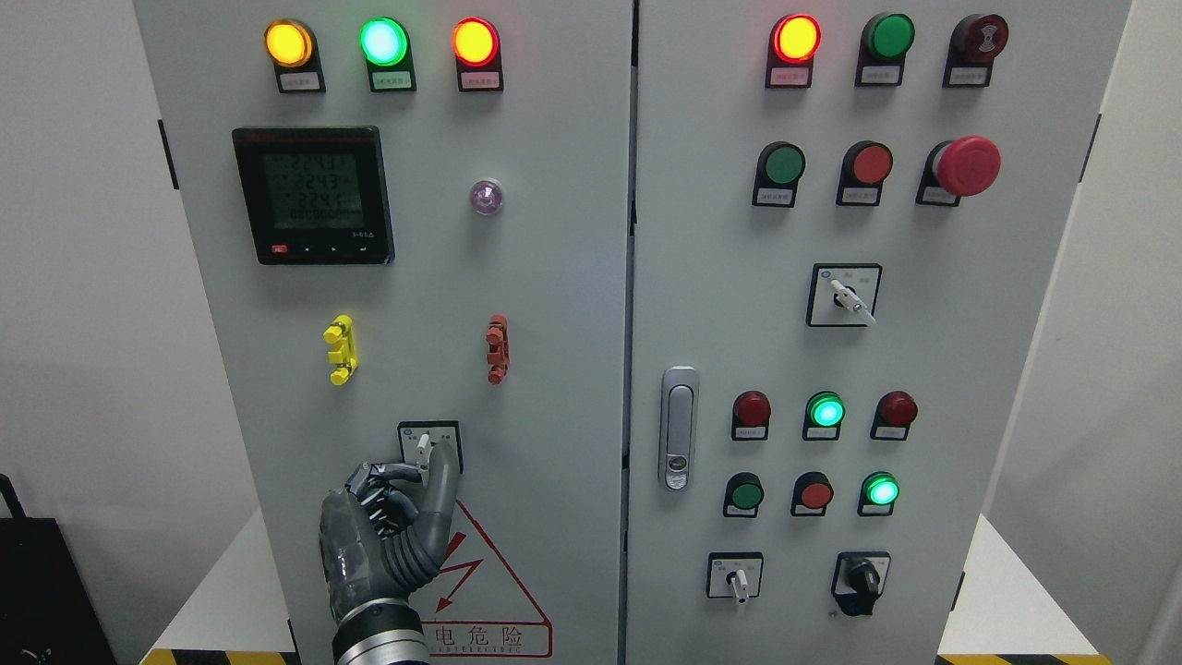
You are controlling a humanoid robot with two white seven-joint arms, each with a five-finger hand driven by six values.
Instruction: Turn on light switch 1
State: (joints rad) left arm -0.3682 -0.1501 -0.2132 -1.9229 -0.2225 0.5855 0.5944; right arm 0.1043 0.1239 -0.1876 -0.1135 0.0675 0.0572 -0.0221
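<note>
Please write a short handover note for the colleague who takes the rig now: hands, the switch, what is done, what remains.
Left hand: raised to the left door, fingers curled at the small white lever of the rotary switch, low on the left door above the warning triangle; a firm grip cannot be confirmed.
Right hand: not in view.
Done: hand has reached the switch.
Left: turn the lever, confirm, then withdraw.

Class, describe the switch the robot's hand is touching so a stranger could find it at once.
Look at the left cabinet door, below the yellow clip and the red clip. There sits a small selector switch on a square plate, just above the warning triangle. It is that door's only switch, at the left hand.
</note>
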